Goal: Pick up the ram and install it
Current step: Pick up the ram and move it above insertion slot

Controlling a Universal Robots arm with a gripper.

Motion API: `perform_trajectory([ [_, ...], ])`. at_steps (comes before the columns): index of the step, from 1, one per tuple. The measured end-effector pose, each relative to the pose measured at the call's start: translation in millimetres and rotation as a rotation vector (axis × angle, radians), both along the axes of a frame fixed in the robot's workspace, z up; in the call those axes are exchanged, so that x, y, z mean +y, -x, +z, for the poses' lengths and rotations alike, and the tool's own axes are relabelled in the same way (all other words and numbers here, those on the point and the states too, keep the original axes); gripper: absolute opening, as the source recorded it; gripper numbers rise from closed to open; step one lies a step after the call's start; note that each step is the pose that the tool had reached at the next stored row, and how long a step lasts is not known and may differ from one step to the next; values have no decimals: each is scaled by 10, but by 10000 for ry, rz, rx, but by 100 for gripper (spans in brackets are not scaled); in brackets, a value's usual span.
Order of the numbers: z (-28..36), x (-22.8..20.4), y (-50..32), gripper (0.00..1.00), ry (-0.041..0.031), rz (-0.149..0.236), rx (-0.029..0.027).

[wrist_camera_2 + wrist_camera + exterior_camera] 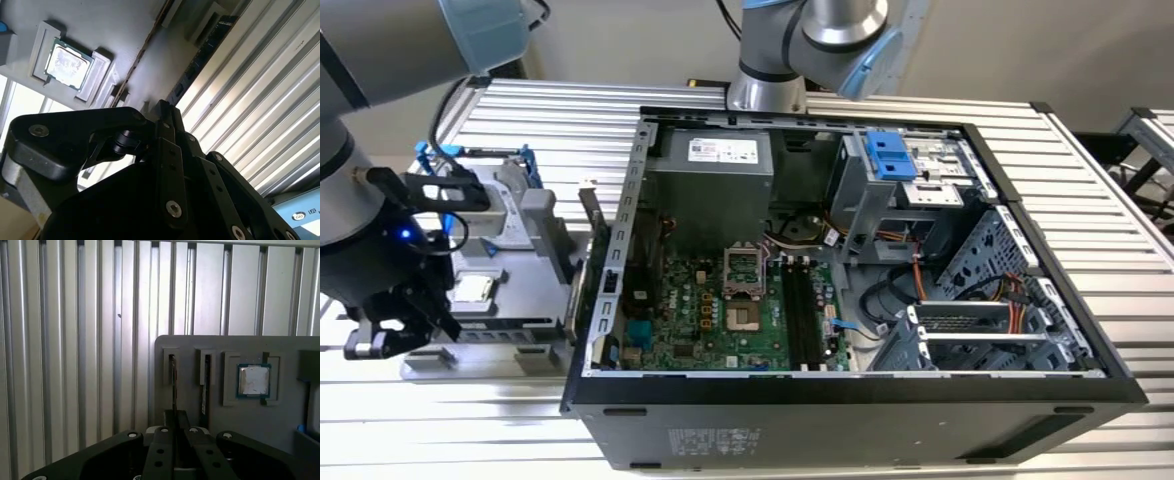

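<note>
The ram (173, 382) hangs on edge above a slot of a grey holder block (240, 345), its thin edge toward me. In the second wrist view the ram (141, 55) is a thin line running up to my fingertips. My gripper (175, 432) has its fingers folded together on the stick's near end, and the stick is clear of its slot. In the exterior view the gripper (380, 340) hangs at the front corner of the holder block (467, 345), at that view's left. The motherboard's black slots (803, 310) lie inside the open computer case (640, 250).
A second dark stick (203, 390) stands in the slot beside the first. A square processor chip (253, 380) rests in a recess of the block. A drive in a blue frame (500, 195) sits behind it. The ribbed metal table (1094, 180) surrounds the case.
</note>
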State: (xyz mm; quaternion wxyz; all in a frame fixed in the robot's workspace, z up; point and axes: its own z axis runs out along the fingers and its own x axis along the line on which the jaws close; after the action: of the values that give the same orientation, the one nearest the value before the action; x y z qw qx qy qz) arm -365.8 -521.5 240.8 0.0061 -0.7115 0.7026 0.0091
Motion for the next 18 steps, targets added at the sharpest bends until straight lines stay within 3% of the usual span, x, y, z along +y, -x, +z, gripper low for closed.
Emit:
perform_trajectory([
  [18, 198, 0, 0, 0, 0, 0, 0],
])
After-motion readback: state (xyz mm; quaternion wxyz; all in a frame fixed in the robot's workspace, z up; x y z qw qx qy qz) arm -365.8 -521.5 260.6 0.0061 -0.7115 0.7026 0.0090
